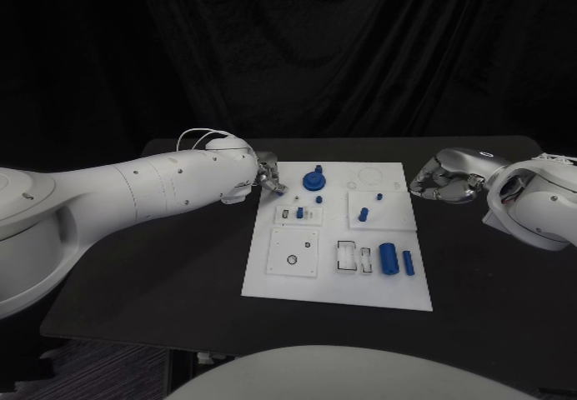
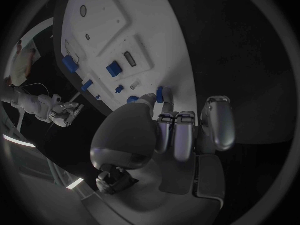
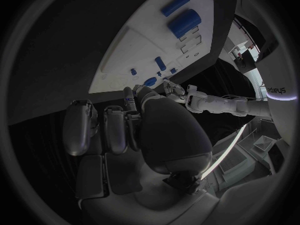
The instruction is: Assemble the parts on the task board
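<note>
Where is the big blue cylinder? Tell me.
In the head view the big blue cylinder lies on the task board's near right part, between a small slotted recess and a thinner blue part.

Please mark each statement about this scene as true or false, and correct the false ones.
1. The white rectangular task board lies on the black table. True.
2. The left hand is at the far left corner of the board. True.
3. The right hand rests on the middle of the board. False: it is beside the board's right edge, over the table.
4. The large blue cylinder lies in the near right part of the board. True.
5. The round blue knob-shaped part lies on the table, off the board. False: it sits on the board, near its far edge.
6. The right hand carries the large blue cylinder. False: the cylinder lies on the board, away from that hand.
</note>
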{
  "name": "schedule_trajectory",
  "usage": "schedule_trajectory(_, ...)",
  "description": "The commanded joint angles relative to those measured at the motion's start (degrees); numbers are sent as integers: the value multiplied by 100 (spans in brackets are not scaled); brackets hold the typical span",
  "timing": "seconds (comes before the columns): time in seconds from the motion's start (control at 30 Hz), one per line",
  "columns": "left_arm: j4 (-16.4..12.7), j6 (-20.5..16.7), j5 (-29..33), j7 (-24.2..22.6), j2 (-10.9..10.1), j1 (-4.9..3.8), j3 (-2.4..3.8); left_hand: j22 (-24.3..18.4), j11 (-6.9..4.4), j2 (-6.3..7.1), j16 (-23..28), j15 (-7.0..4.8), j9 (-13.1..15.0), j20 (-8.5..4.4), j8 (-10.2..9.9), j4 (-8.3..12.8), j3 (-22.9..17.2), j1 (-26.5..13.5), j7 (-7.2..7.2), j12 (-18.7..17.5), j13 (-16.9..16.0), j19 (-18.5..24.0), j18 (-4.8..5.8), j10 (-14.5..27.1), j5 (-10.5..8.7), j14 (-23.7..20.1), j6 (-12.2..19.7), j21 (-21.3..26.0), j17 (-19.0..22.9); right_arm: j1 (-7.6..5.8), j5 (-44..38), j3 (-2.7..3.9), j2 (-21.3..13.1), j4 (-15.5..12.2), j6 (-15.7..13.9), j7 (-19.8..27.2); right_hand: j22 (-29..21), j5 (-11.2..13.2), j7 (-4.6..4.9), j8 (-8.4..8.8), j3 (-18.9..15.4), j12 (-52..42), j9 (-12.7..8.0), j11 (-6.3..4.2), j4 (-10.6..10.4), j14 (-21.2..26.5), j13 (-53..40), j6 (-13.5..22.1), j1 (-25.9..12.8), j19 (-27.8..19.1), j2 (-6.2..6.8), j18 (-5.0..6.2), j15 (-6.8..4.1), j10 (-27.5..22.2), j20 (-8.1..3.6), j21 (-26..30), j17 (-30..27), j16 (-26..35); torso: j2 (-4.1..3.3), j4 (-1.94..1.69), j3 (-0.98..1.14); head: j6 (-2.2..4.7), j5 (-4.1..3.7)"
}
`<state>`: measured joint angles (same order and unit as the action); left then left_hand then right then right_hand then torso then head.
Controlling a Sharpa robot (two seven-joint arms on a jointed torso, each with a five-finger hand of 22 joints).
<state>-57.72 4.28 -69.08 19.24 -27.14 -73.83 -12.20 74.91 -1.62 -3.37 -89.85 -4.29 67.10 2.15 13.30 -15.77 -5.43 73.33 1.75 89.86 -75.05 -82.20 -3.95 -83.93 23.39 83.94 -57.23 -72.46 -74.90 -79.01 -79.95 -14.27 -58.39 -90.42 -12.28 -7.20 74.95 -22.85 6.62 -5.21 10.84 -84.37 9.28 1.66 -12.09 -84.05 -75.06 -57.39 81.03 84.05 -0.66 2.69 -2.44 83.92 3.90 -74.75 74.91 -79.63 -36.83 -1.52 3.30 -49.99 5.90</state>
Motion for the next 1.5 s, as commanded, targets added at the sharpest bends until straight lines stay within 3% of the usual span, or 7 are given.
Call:
schedule_trajectory(0.03, -21, -26, 31, -145, -9, 11, 5, 984, -39, 119, -15, -23, 24, -23, -37, 9, -324, 59, -12, 14, -1495, 19, -5, -607, 40, 606, -63, 14, -1510, 14, -9, 3, -6, -10, 100, -119, 963, -21, -14, 16, 43, 26, 4, 3, 0, -295, -624, -46, -16, 26, -7, 92, -3, -7, -23, 33, 129, 17, -2, -2, 1, -1, -11)
schedule_trajectory(0.17, -71, -254, 311, -247, -61, 12, 5, 991, -57, 421, -15, -46, 83, -42, -26, 120, -1068, 117, -27, 14, -1495, 0, 3, -607, 70, 606, -105, -17, -1510, 14, -9, 3, -21, -18, 133, -139, 958, -22, -14, 14, 46, 29, 5, 3, 2, -293, -619, -50, -14, 20, -8, 95, -3, -11, -23, 48, 122, 23, 3, -2, 3, -1, -17)
schedule_trajectory(0.23, -109, -370, 467, -299, -99, 12, 5, 1000, -54, 661, -15, -42, 162, -60, 14, 229, -1605, 37, -2, 14, -1495, -17, 4, -607, 174, 606, -122, -47, -1510, 14, -9, 3, -28, -21, 146, -149, 958, -22, -14, 14, 46, 29, 5, 3, 2, -293, -619, -50, -14, 20, -8, 95, -3, -11, -23, 48, 122, 23, 4, -4, 3, -1, -26)
schedule_trajectory(0.47, -367, -557, 1028, -233, -288, 11, 5, 1002, -61, 834, -15, -52, 247, -50, 50, 356, -2047, -159, -21, 14, -1495, -28, 12, -607, 251, 606, -122, -62, -1510, 14, -9, 3, -60, -32, 175, -176, 955, -22, -14, 12, 50, 32, 6, 3, 5, -289, -615, -55, -12, 16, -8, 97, -3, -14, -23, 59, 112, 32, 8, -1, 2, -1, -37)
schedule_trajectory(0.87, -1512, -1000, 1723, 128, -968, -6, 4, 997, -56, 863, -15, -52, 276, -51, 52, 404, -2181, -241, -10, 14, -1495, -24, 9, -607, 247, 606, -97, -49, -1510, 14, -9, 3, -93, -33, 208, -218, 953, -22, -14, 11, 51, 37, 7, 3, 6, -287, -608, -57, -12, 14, -7, 98, -3, -20, -23, 64, 109, 35, 11, -2, -4, -1, -22)
schedule_trajectory(1.0, -1777, -949, 1660, 224, -1108, -7, 4, 993, -46, 835, -15, -44, 311, -45, 64, 387, -2229, -385, -1, 14, -1495, -18, 7, -607, 74, 606, -86, -34, -1510, 14, -9, 3, -94, -29, 212, -223, 953, -22, -14, 11, 51, 37, 7, 3, 6, -287, -608, -57, -12, 14, -7, 98, -3, -20, -23, 64, 109, 35, 19, 3, 7, -1, -11)
schedule_trajectory(1.5, -2049, -1004, 802, 235, -1239, 38, 3, 982, -31, 801, -15, -31, 321, -36, 58, 324, -2169, -529, 12, 14, -1495, 2, 0, -607, 1, 606, -71, 4, -1510, 14, 342, 3, -99, -27, 219, -229, 947, -23, -14, 11, 57, 46, 7, 3, 9, -282, -598, -58, -11, 7, -7, 102, -2, -29, -23, 83, 100, 44, 11, -1, 0, -1, 7)
